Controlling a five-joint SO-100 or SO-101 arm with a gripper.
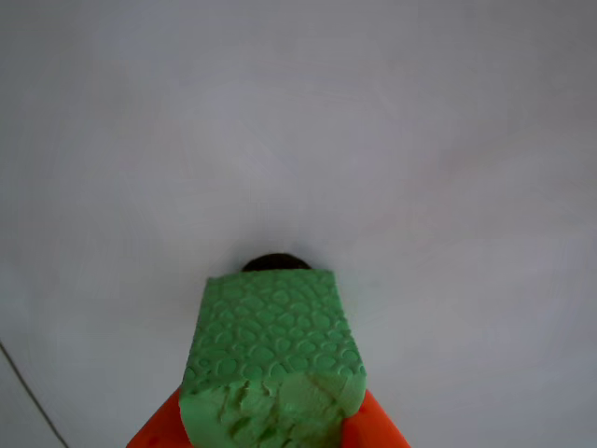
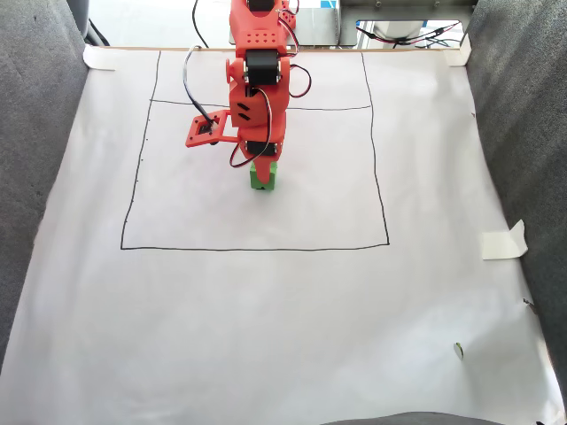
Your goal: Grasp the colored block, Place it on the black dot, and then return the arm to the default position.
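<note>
Arm [image 2: 257, 88] stretched forward — end effector [image 1: 270, 439] clamping green block [image 1: 272, 355]

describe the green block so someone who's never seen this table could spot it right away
On the white paper sheet, look inside the hand-drawn black rectangle, under the orange arm. The green block sits gripped in the claw: the only bright green thing there, pebble-embossed with a torn face.

I see the arm [image 2: 257, 84]: bright orange printed plastic, black servo blocks, black and red cables looped alongside, camera bracket [image 2: 205, 130] sticking out at 9 o'clock.
</note>
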